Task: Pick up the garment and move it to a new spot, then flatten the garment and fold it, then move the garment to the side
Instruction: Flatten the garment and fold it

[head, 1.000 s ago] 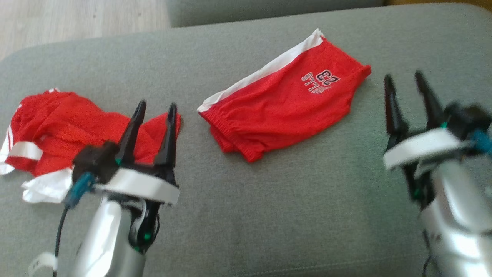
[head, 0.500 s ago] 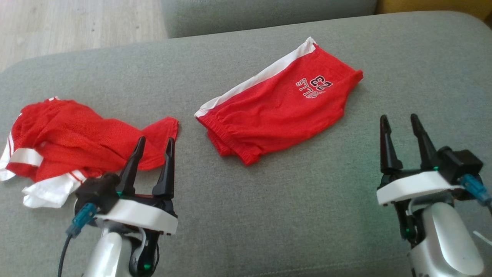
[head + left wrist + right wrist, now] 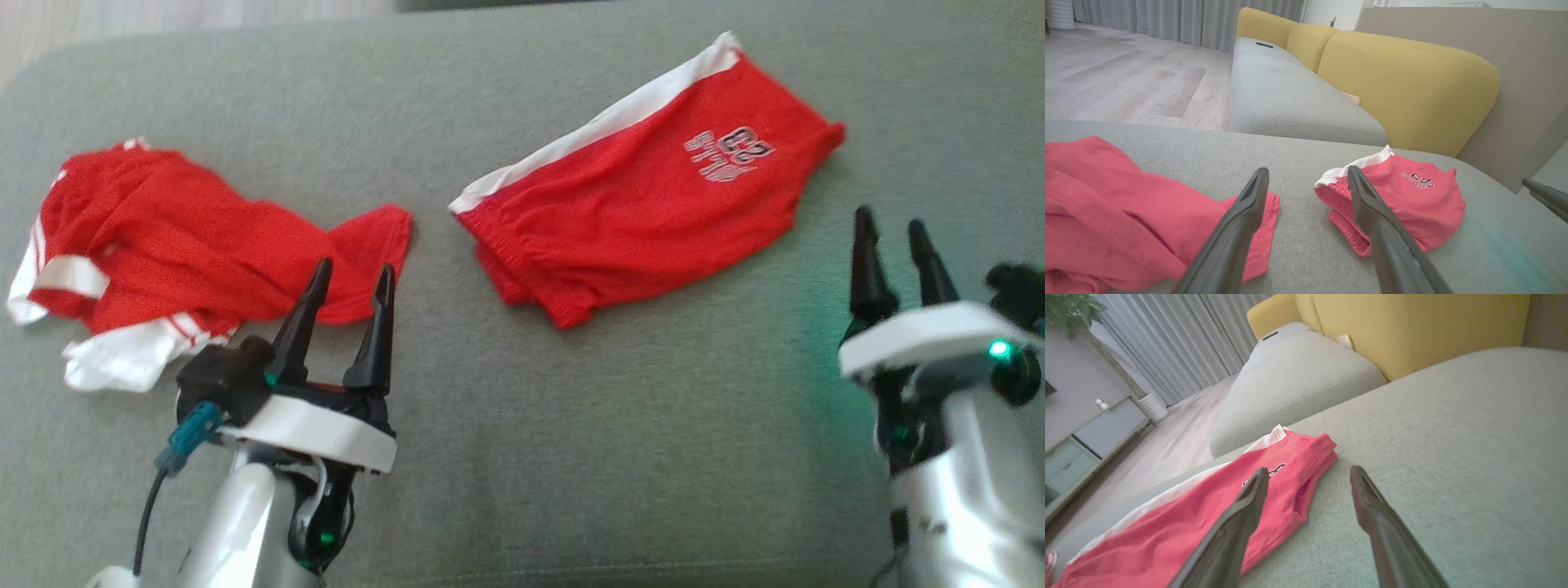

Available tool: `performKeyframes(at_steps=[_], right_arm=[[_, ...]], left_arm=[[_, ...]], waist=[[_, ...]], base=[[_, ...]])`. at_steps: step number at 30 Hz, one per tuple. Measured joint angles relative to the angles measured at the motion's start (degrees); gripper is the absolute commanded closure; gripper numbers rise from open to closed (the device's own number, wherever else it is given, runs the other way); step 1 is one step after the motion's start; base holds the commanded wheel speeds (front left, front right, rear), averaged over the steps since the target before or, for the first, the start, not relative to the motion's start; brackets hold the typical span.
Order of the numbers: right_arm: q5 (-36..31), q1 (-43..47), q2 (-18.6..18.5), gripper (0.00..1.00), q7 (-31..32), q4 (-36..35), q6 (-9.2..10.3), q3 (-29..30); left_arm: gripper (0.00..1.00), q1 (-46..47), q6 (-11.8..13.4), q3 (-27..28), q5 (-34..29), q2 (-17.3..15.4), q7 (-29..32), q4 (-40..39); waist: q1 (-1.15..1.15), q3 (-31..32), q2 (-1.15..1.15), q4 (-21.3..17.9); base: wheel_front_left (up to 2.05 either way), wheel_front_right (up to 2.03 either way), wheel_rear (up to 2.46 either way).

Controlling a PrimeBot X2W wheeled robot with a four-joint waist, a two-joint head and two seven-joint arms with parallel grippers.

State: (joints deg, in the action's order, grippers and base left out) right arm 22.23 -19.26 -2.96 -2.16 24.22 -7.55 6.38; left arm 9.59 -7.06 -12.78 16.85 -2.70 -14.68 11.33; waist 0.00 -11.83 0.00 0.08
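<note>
With my left hand (image 3: 355,265) and right hand (image 3: 888,216) both spread and empty by the near edge of the cushion (image 3: 571,441), the folded garment (image 3: 653,220) lies toward the far edge, and I judge a one-layer pinch could unfold it.

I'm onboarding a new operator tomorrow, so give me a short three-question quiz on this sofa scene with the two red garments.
1. True or false: the left hand is shut on the crumpled red garment.
2. Which number is printed on the folded shorts? A) 23 B) 45 C) 7
3. Fill in: the right hand is ____ and holds nothing.

Key:
1. False. Its fingers stand apart with nothing between them.
2. A.
3. open.
</note>
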Motion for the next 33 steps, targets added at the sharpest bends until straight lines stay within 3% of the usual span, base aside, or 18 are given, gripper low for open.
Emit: performKeyframes(at_steps=[3, 13, 14, 23, 29, 30, 31, 32, 33], right_arm=[[4.43, -4.32, 0.01, 0.00, 2.92, 3.90, 0.00, 2.87], [3.72, -17.47, -0.05, 0.00, 8.50, 18.12, 0.01, 14.11], [1.88, -19.55, -0.04, 0.00, 9.32, 21.29, 0.01, 16.77], [-11.17, -26.64, -0.75, 0.00, 10.72, 26.85, 0.01, 29.64], [-16.14, -30.64, -1.40, 0.00, 12.87, 28.74, 0.01, 32.90], [-16.74, -31.15, -1.43, 0.04, 13.14, 29.02, 0.01, 32.85], [-17.16, -31.65, -1.43, 0.88, 13.40, 29.32, 0.01, 32.78], [-17.52, -32.03, -1.43, 1.00, 13.60, 29.45, 0.01, 32.53], [-18.08, -32.15, -1.42, 1.00, 13.59, 29.44, 0.01, 31.72]], left_arm=[[0.00, 0.90, 0.00, -1.08, 0.29, 0.00, 0.00, 0.02], [0.00, 3.94, 0.01, -3.20, 1.76, 0.13, 0.00, 0.05], [0.00, 3.97, 0.02, -3.48, 2.07, 0.20, 0.00, 0.05], [0.00, 6.04, 0.59, -5.19, 3.50, 0.27, -0.01, -0.22], [0.00, 6.05, 1.01, -5.56, 4.09, 0.29, 0.00, -0.41], [0.00, 6.05, 1.01, -5.55, 4.09, 0.27, -0.01, -0.41], [0.00, 6.05, 1.02, -5.55, 4.09, 0.29, -0.01, -0.41], [0.00, 6.05, 1.09, -5.54, 4.09, 0.29, 0.00, -0.41], [0.00, 6.05, 1.27, -5.50, 4.09, 0.29, 0.00, -0.41]], waist=[[0.00, -1.60, 0.00, 1.66], [0.01, -5.47, 0.00, 7.36], [0.01, -6.07, 0.00, 8.51], [0.01, -8.03, 0.00, 12.16], [0.01, -9.26, 0.00, 13.36], [0.01, -9.41, 0.00, 13.41], [0.01, -9.52, 0.00, 13.39], [0.01, -9.57, 0.00, 13.32], [0.01, -9.56, 0.00, 13.18]], base=[[0.00, 0.00, 0.00], [0.00, 0.00, 0.00], [0.00, 0.00, 0.00], [0.00, 0.00, 0.00], [0.00, 0.00, 0.00], [0.00, 0.00, 0.00], [0.00, 0.00, 0.00], [0.00, 0.00, 0.00], [0.00, 0.00, 0.00]])
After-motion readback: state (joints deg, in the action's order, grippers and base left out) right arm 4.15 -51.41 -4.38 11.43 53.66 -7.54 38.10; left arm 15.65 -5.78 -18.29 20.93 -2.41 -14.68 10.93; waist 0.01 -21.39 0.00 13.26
